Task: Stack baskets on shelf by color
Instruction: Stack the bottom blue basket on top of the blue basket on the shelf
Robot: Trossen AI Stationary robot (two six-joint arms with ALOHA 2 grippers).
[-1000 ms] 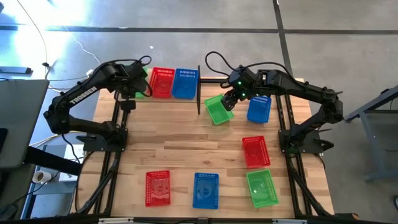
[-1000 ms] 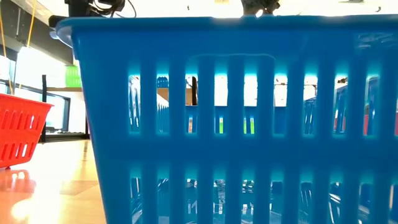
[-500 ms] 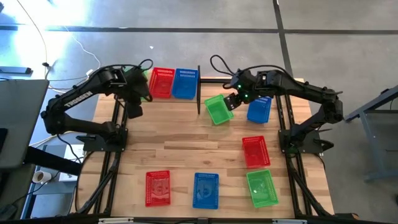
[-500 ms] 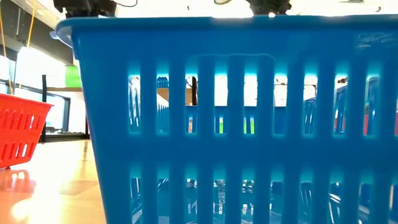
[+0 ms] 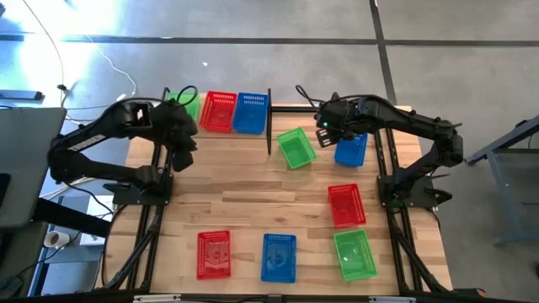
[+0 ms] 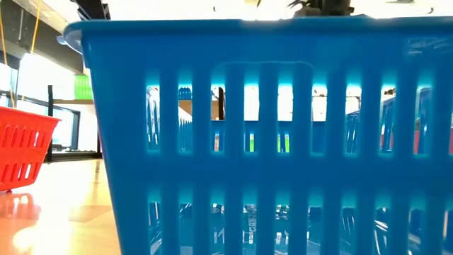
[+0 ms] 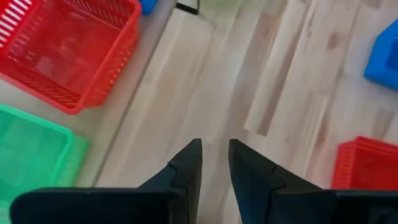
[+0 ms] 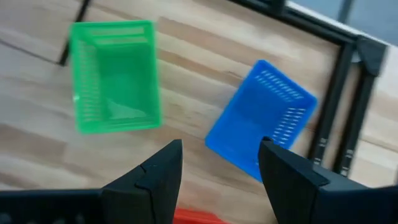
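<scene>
With our right gripper (image 5: 330, 126) spread wide and empty above the loose blue basket right of the green one, and our left gripper (image 7: 214, 163) narrow and empty near the shelf (image 5: 268, 108), we judge the next grasp comes.

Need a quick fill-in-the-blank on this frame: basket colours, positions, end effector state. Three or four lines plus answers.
1. On the shelf the red basket sits between a green one and a ____ one.
2. The right end effector is ____, holding nothing.
3. Beside the shelf's post, a lone ____ basket lies tilted on the table.
4. The table's near row reads red, ____, green.

Answers: blue; open; green; blue
</scene>
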